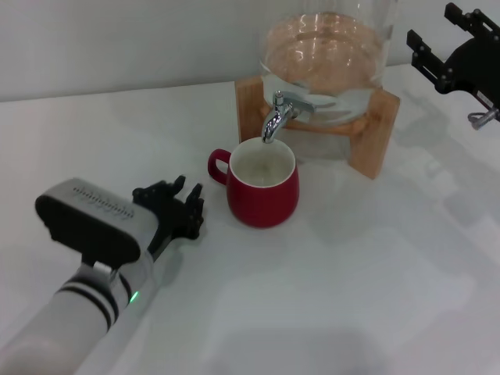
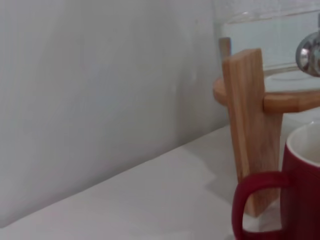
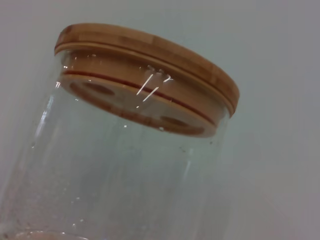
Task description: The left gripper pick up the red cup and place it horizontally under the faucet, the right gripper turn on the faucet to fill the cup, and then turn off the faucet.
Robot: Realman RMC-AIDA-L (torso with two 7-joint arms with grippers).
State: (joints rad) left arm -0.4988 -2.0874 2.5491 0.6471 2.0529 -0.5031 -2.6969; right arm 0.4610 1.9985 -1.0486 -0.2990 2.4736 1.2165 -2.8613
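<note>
the red cup stands upright under the faucet, ready for filling. the left gripper, fingers spread and empty, sits just beside its handle. the right gripper hangs beside the jar, finger state unclear.

- One red cup, upright on the counter, with one loop handle.
- One faucet, a single silver spout.
- One clear glass jar, carrying one wooden lid.
- One wooden stand, with two upright legs visible in the head view.
- Two grippers: the left gripper and the right gripper.
- One green light on the left arm.
- One white counter.
</note>
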